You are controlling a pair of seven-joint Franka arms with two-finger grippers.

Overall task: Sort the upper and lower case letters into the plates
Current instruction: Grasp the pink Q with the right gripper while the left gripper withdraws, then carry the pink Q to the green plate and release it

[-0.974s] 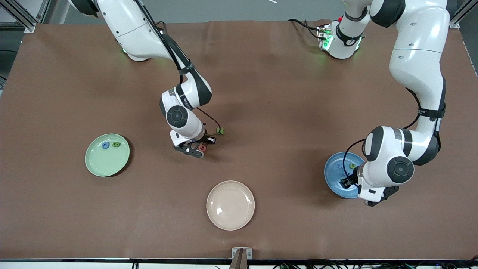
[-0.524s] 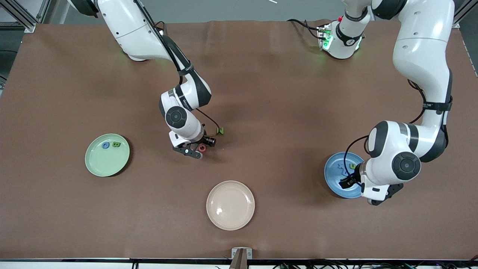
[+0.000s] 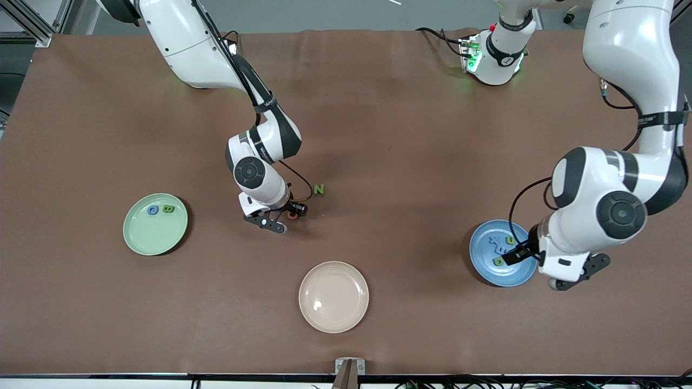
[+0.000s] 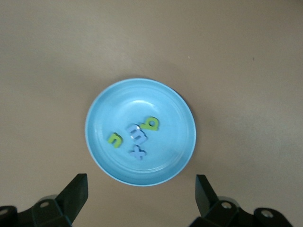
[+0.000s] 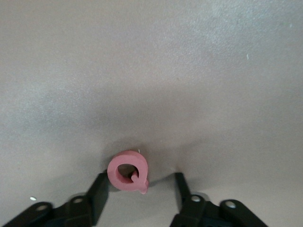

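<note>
Straddling pink Q, right end effector part-open; left wide.

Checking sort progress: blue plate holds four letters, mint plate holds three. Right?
Not quite. The mint plate holds two letters, a blue one and a green one, as the front view shows. The blue plate does hold four, clear in the left wrist view.
</note>
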